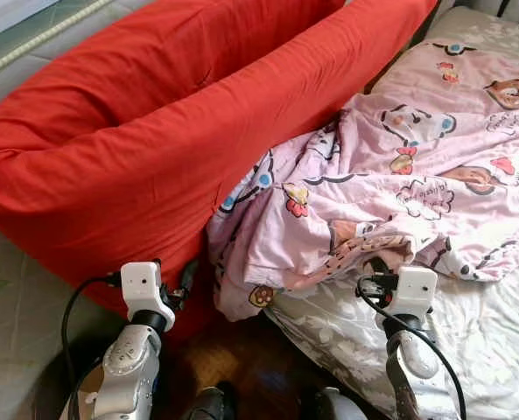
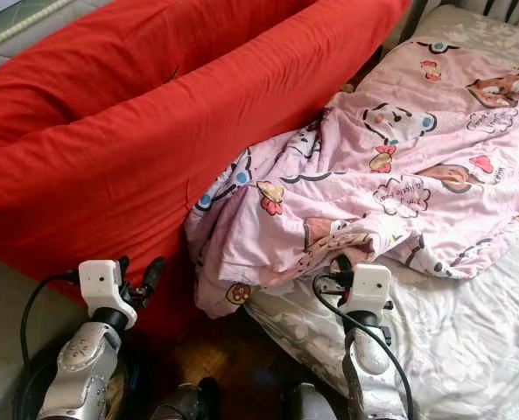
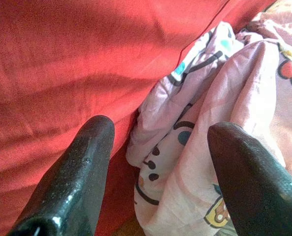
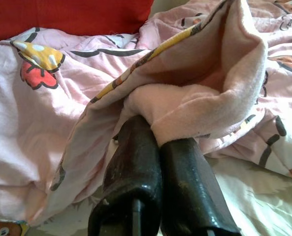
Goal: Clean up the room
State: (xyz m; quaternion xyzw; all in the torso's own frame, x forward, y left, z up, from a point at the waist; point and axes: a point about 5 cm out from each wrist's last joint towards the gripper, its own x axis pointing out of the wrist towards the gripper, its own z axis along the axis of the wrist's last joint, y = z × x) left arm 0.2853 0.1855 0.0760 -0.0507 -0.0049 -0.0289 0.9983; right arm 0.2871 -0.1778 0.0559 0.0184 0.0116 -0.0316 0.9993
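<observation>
Blanket [image 1: 399, 175] — pink, printed with cartoon figures — is lying crumpled across the pale mattress [image 1: 487, 341], its bulk spreading up and to the robot's right, while its lower left corner is spilling off the mattress edge and hanging against the big red cushion [image 1: 154, 131] that is leaning alongside the bed. Right gripper [image 4: 158, 142] is pinching a fold of the blanket's near hem: in the right wrist view the two black fingers are pressing together with the fleecy pink underside bunched between them, and that fold is sitting directly ahead of the fingertips, with the rest of the cloth running away beyond it. Left gripper [image 3: 158, 142] is standing spread and holding nothing; its fingers [image 3: 81, 167] are straddling the seam where the hanging corner is meeting the red cushion, the blanket just beyond the tips and slightly toward the robot's right. Judgement: the blanket's long run is lying diagonally away from the robot, up and to its right, so the right arm is already on the hem and the left arm is the nearer one to the drooping corner — the relation any spreading or folding move is turning on. Dark wooden floor [image 1: 241, 367] is showing in the gap between cushion and mattress below both wrists.
</observation>
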